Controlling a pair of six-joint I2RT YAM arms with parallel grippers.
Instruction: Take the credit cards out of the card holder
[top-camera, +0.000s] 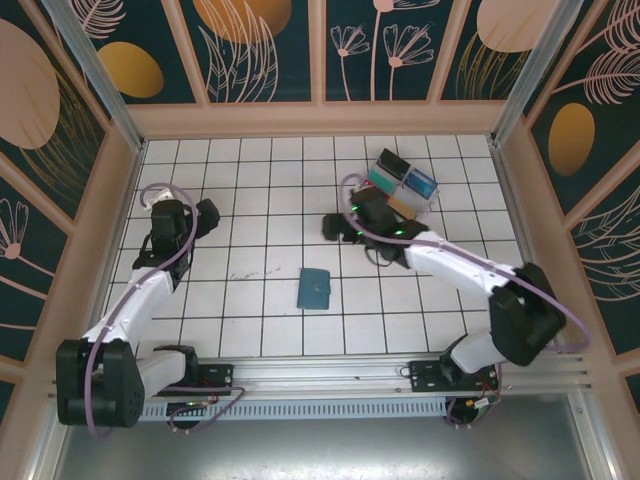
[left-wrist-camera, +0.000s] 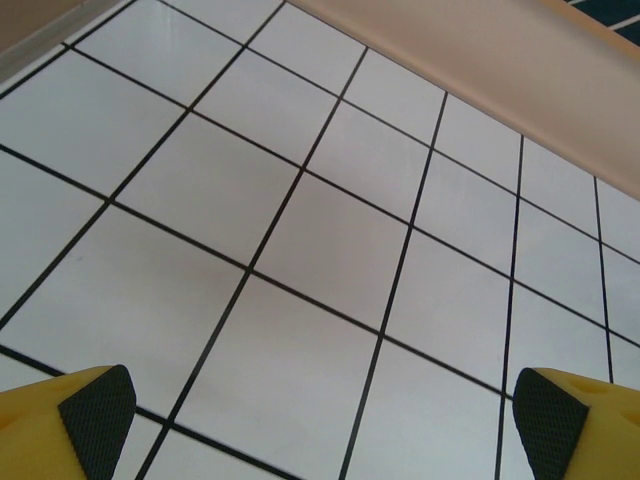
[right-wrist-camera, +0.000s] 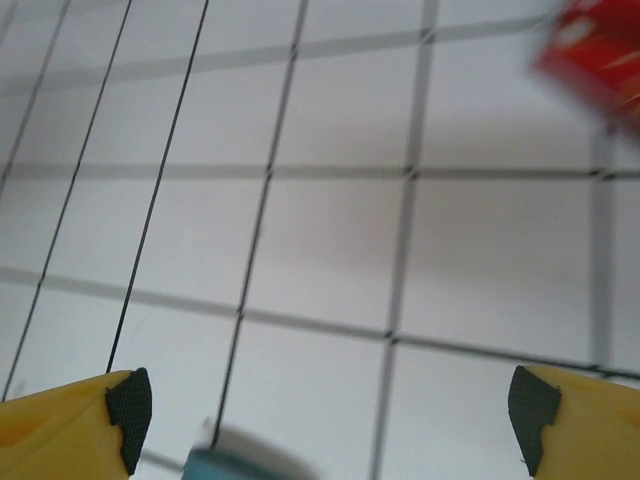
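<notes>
Two grippers hang over the white tiled table (top-camera: 260, 180), both with their jaws wide and nothing between them. The left gripper (top-camera: 207, 213) is toward the left edge, well apart from everything. In its wrist view, the left gripper (left-wrist-camera: 320, 420) has only bare tiles between its yellow, black-padded fingers (left-wrist-camera: 95, 410). It looks parked out of the way, leaving the middle free for the other arm.

The right gripper (top-camera: 333, 226) reaches in from the right side to a spot near the table's middle. It is a little beyond the card holder (top-camera: 315, 288) toward the far edge, and is not touching it. From the wrist, the right gripper (right-wrist-camera: 330, 415) is just as wide, and a blurred teal strip that I take for the card holder (right-wrist-camera: 240, 465) sits at the bottom of the view. The wide jaws suit an approach, with room to come down around the slim wallet.

The card holder lies flat, appears folded shut, and is nearer the near edge than the far one. The credit cards are probably not inside it, so the task looks barely begun.

A clear tray (top-camera: 403, 180) with coloured compartments sits toward the far right corner, just behind the right arm. A red blur (right-wrist-camera: 595, 50) is at the top right of the right wrist view, and I cannot tell what it is.

No brand, label or writing can be read on the wallet or the tray.
</notes>
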